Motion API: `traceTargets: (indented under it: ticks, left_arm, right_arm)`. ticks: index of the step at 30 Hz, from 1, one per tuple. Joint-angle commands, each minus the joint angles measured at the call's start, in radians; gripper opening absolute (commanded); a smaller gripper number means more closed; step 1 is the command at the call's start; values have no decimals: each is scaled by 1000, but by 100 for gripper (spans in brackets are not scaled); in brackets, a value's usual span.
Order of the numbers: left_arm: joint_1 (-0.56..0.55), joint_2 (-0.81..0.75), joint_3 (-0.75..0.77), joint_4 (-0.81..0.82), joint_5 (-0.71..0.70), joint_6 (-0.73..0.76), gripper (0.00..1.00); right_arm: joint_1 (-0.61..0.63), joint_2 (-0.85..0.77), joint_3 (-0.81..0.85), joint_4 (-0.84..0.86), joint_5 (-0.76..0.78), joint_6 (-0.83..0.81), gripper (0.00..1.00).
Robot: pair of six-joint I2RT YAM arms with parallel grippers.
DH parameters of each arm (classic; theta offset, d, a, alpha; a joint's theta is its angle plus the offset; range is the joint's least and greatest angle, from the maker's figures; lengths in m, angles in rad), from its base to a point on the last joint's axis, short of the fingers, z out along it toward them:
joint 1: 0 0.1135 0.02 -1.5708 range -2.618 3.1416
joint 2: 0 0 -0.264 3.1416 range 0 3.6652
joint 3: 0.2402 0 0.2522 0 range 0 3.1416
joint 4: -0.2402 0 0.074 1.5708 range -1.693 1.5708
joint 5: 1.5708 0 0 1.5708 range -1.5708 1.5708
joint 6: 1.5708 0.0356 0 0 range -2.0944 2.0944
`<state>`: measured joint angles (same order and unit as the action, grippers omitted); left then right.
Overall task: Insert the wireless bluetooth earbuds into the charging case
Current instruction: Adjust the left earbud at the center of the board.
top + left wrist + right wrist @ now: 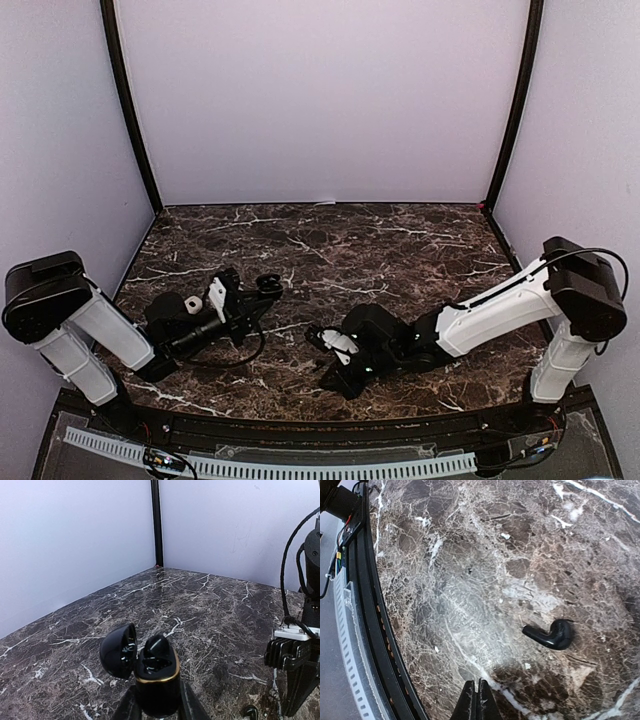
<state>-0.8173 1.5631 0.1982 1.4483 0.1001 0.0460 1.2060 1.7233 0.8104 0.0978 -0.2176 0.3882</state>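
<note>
A black charging case (156,680) with a gold rim stands upright, and my left gripper (159,702) is shut on its lower body. Its lid (117,651) hangs open to the left. One black earbud (156,646) sits in a slot of the case. A second black earbud (551,634) lies loose on the marble, up and to the right of my right gripper (479,686). That gripper is shut with nothing between its fingers. In the top view the left gripper (262,290) holds the case at the left and the right gripper (333,378) hangs low near the middle.
The dark marble table (330,250) is closed in by pale walls with a black corner post (157,522). A black rail and a white cable chain (350,645) run along the near edge, close to the right gripper. The right arm's wrist (292,655) stands to the right of the case.
</note>
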Motion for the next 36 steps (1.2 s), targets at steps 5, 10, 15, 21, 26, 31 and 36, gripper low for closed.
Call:
traceTargets:
  ticks: [5, 10, 15, 21, 26, 31, 36]
  left_arm:
    - [3, -28, -2, 4, 0, 12, 0]
    - [3, -25, 0, 4, 1, 12, 0]
    - [3, -25, 0, 4, -4, 14, 0]
    - [3, -26, -5, 12, -1, 19, 0]
    - [4, -23, -8, 18, -11, 14, 0]
    - [4, -24, -9, 18, -8, 16, 0]
    - [3, -27, -11, 18, -11, 17, 0]
  right_arm:
    - [48, 61, 19, 6, 132, 34, 0]
    - [55, 86, 37, -19, 183, 25, 0]
    - [55, 120, 74, -45, 238, 16, 0]
    - [54, 154, 122, -67, 313, 10, 0]
    - [55, 180, 166, -75, 342, 6, 0]
    - [55, 196, 194, -53, 318, -4, 0]
    - [53, 157, 202, -10, 302, -18, 0]
